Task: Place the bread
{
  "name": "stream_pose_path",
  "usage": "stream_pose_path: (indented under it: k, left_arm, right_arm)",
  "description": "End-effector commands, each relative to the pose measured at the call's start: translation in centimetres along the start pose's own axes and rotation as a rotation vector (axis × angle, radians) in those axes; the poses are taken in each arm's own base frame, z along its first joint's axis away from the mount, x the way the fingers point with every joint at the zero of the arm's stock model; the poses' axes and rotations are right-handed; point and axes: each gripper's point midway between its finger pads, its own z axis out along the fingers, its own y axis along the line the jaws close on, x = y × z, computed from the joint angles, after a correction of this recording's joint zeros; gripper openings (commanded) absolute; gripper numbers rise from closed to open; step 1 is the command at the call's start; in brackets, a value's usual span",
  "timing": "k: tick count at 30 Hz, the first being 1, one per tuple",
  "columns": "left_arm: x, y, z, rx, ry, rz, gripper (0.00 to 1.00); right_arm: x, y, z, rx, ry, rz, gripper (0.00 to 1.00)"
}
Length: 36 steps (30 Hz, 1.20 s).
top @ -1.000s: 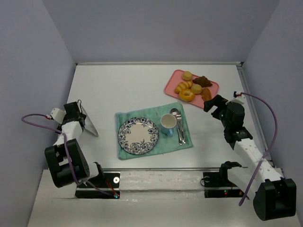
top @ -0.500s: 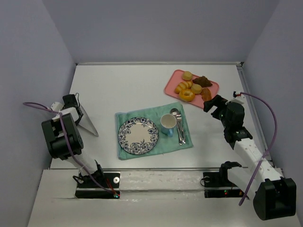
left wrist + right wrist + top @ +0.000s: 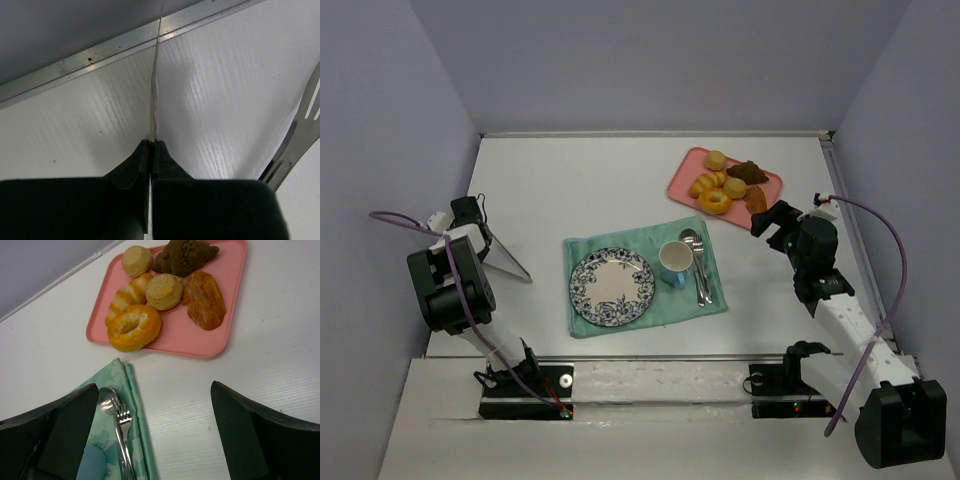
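Tray [image 3: 772,185] sits at the back of the tabletop [image 3: 570,180], just right of centre, the bread [image 3: 714,201] spread across most of it. Centre, the cloth [image 3: 650,310]: plate [image 3: 612,287] on its left half, cup [image 3: 675,262] just right of it, cutlery [image 3: 698,268] along the right edge.

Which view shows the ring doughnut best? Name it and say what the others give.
The right wrist view: the doughnut is close and unobstructed on the pink tray, its hole plain. The top external view shows it small, near the tray's edge. The left wrist view shows none of it.
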Motion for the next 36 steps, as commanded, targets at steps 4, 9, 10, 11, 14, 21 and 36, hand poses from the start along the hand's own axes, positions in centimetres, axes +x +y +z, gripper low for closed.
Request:
stream_pose_path:
  k: [4,9,10,11,14,21,36]
  left_arm:
    - [-4.0,-0.8,-5.5,0.156,-0.100,-0.022,0.05]
    - [-4.9,-6.5,-13.3,0.646,-0.190,-0.060,0.05]
    - [-4.9,-7.6,-15.2,0.750,-0.207,-0.055,0.05]
    - [-6.0,-9.2,-19.7,0.949,-0.268,-0.052,0.05]
    - [-5.8,-10.7,-27.6,1.209,-0.378,0.007,0.06]
    - [-1.4,-8.2,-45.6,1.900,-0.574,0.132,0.06]
    - [0.8,-3.2,-54.0,2.334,-0.512,-0.071,0.06]
  right_arm:
    - [-2.4,1.7,-0.6,-0.057,-0.067,-0.013,1.00]
    - [-2.3,3.1,-1.2,-0.146,-0.056,-0.049,0.99]
    - [-2.4,3.3,-1.3,-0.161,-0.062,-0.061,0.99]
    - [-2.4,4.1,-1.4,-0.207,-0.057,-0.082,0.99]
    - [-1.9,6.5,-2.3,-0.353,-0.027,-0.123,0.97]
    - [0.8,14.5,-6.5,-0.791,0.038,-0.270,0.97]
    - [9.3,31.6,-17.4,-1.645,-0.027,-0.508,1.00]
